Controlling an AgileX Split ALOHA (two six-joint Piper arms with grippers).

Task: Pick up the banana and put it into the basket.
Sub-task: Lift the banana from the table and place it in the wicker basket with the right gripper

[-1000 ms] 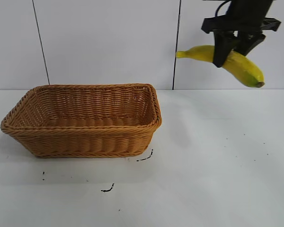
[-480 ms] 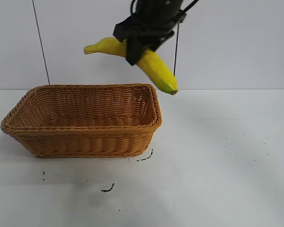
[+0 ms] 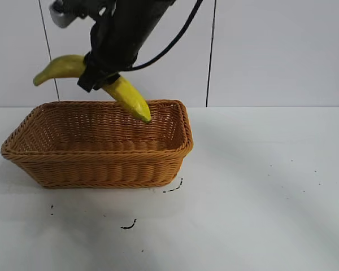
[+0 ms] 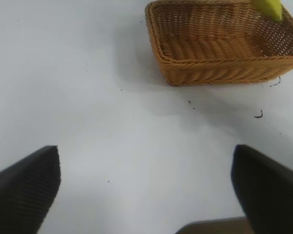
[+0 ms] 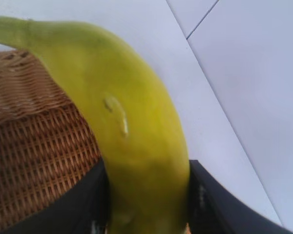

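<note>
White table [image 3: 260, 197], dark specks [image 3: 128, 226]

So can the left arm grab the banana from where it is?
Probably not. The left gripper sits open, high over the table, away from the basket, while the right gripper holds the banana above it.

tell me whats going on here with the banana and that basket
The right gripper is shut on the banana and holds it in the air over the basket. The banana hangs tilted, its lower tip dipping toward the basket's inside, though it has not been let go yet. The left gripper sits open and apart from the basket, over the bare white table, holding nothing.
</note>
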